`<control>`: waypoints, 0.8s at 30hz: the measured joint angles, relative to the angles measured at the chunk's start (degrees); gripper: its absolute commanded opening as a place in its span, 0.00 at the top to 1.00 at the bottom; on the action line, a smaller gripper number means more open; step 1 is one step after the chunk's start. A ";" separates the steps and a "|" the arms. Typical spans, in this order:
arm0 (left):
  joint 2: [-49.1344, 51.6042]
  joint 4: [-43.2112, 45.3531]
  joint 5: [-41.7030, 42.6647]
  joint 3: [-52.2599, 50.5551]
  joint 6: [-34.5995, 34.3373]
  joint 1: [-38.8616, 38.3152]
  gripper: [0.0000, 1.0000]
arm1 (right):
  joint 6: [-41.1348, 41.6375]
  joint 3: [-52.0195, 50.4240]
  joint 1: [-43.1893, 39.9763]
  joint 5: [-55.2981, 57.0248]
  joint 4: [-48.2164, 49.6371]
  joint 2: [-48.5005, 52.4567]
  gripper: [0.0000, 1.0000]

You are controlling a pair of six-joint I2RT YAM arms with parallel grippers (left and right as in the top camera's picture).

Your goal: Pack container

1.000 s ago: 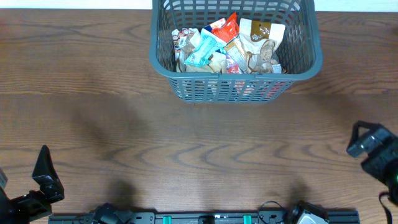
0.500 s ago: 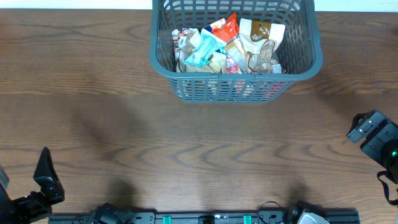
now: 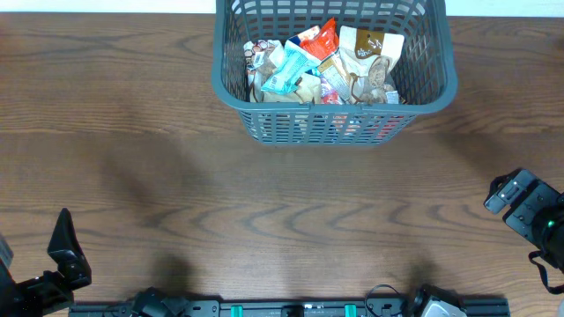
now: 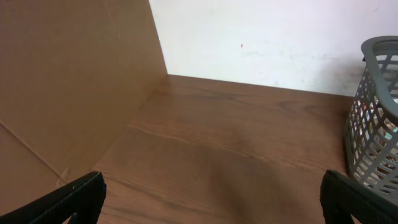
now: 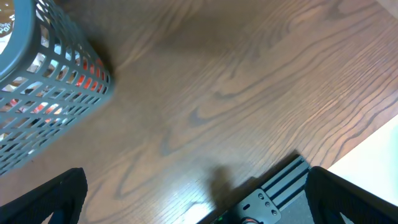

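The container (image 3: 333, 125) stands on the wooden table (image 3: 176, 176) at its far edge, slightly right of centre and well apart from both arms. Its base is covered with snack packets (image 3: 308, 84), among them a light blue packet (image 3: 284, 72), a red-orange packet (image 3: 322, 39) and a beige pouch (image 3: 371, 51) with dark print. None of the writing is large enough to read. The left gripper (image 4: 211, 186), at the near left corner, has its fingers spread wide over bare wood. The right gripper (image 5: 196, 180), by the near right edge, is spread the same way.

We've got the left gripper (image 4: 214, 199) spread wide above the table (image 4: 230, 137), cardboard (image 4: 74, 93) at left, wall (image 4: 267, 37) ahead, basket (image 4: 373, 124) at right edge
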 measured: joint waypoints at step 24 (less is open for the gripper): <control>-1.49 13.73 17.86 -2.73 -0.26 17.73 0.01 | 0.02 -0.02 0.00 0.02 0.00 -0.02 0.01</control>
